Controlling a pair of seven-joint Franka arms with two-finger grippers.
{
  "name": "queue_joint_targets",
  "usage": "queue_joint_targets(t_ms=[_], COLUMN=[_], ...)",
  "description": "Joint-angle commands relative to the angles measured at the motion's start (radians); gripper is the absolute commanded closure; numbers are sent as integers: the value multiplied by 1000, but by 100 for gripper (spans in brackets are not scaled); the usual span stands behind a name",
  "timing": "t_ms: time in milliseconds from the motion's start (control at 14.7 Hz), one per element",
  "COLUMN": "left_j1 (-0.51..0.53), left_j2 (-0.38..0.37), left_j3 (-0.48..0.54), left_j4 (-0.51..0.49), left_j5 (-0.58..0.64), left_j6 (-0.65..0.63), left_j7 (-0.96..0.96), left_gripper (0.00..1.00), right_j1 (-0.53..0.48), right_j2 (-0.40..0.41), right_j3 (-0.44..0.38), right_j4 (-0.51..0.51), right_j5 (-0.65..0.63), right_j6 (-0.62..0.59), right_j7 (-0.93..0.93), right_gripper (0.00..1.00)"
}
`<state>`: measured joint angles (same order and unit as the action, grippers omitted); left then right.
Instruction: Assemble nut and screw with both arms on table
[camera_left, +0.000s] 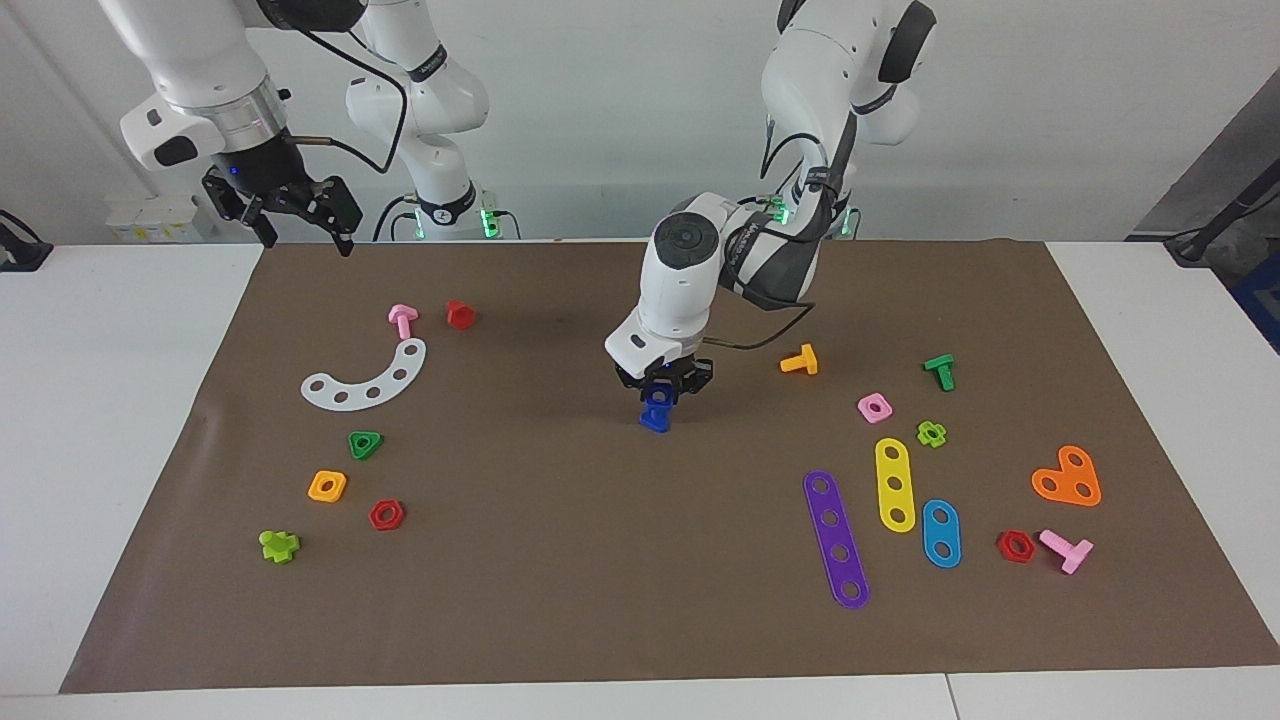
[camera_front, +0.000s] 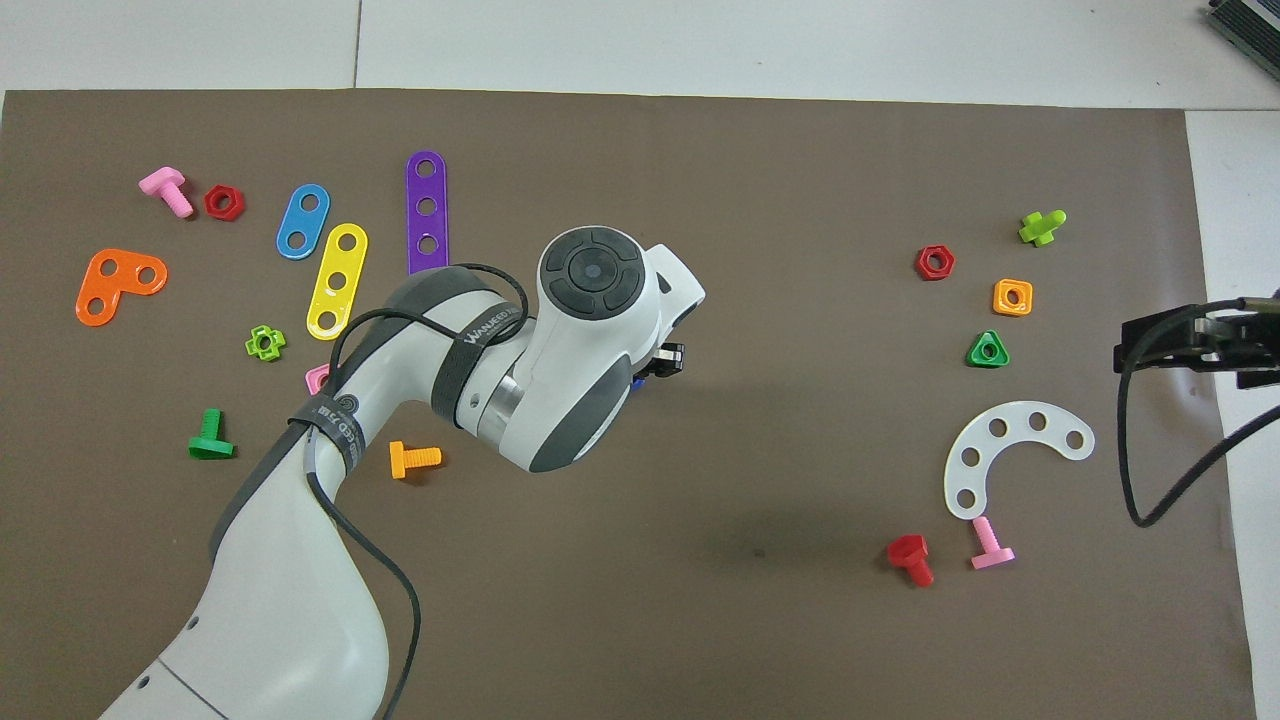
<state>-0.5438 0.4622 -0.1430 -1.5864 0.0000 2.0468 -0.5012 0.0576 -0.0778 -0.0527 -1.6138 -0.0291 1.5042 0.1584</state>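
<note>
My left gripper (camera_left: 660, 392) is low over the middle of the brown mat (camera_left: 560, 560), shut on a small dark blue piece. The upper part, between the fingers, looks like the nut (camera_left: 659, 398) with its hole showing. The lower part looks like the screw (camera_left: 654, 422), touching the mat. I cannot tell whether the two are joined. In the overhead view the left arm hides them but for a blue sliver (camera_front: 637, 381). My right gripper (camera_left: 305, 235) waits open and empty, raised over the mat's edge at the right arm's end; it also shows in the overhead view (camera_front: 1130, 350).
An orange bolt (camera_left: 800, 360), pink nut (camera_left: 874, 407), green bolt (camera_left: 940, 371) and coloured strips (camera_left: 836, 538) lie toward the left arm's end. A white curved strip (camera_left: 370, 378), orange nut (camera_left: 327, 486) and red pieces (camera_left: 386, 514) lie toward the right arm's end.
</note>
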Motion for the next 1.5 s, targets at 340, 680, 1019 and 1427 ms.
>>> queue_joint_targets(t_ms=[340, 680, 1019, 1427], left_j1=[-18, -18, -19, -21], left_j2=[21, 20, 18, 15], left_j3=[16, 16, 16, 16], left_j4=[-15, -41, -70, -80], left_j5=[32, 34, 34, 34], left_j6=[62, 73, 96, 107], left_j7=[-13, -11, -13, -13], left_gripper=[74, 74, 74, 74], right_j1=[-15, -15, -15, -15], right_j2=[-5, -5, -5, -5], right_j3=[8, 8, 8, 8], right_j4=[6, 6, 6, 6], right_j5=[11, 11, 11, 11], right_j6=[-16, -16, -15, -15], right_j7=[-30, -30, -30, -30], right_gripper=[0, 0, 0, 0])
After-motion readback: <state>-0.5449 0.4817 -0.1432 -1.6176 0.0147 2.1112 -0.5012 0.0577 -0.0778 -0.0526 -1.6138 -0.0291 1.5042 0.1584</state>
